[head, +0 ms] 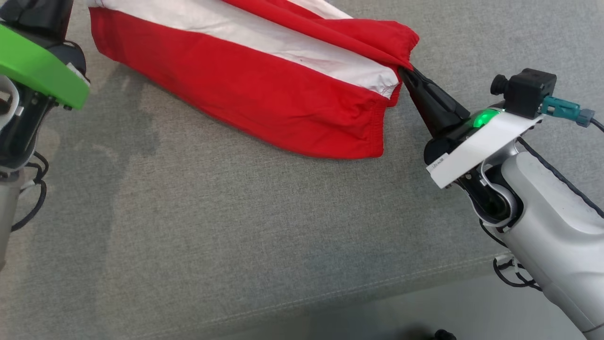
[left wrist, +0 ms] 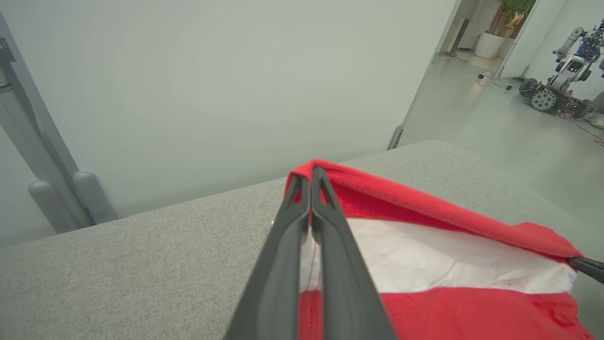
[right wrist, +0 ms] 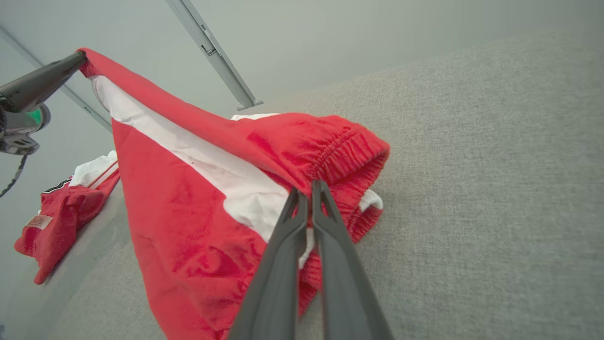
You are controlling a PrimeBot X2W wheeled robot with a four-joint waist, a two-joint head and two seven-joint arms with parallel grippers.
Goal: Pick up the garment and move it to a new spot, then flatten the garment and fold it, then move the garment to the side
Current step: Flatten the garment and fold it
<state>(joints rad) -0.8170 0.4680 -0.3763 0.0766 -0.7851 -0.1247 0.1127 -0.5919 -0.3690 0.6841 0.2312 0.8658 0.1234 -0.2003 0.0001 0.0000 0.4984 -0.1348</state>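
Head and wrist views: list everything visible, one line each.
garment: 1, red with white stripe, stretched between both grippers
second garment: 1, red and white, crumpled, lower left of right wrist view
padded surface: 1, grey, under the garment
wheeled robot: 1, grey, background floor in left wrist view
potted plant: 1, green in white pot, background doorway
left gripper: 1, dark, shut on garment
right gripper: 1, dark, shut on garment

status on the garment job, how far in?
Done: the pick-up. The left gripper is shut on one red edge of the garment, and the right gripper is shut on its gathered end. In hand: the cloth is stretched between them, its lower part sagging onto the grey surface. Left, by the look of it: laying it flat, folding it and moving it aside.
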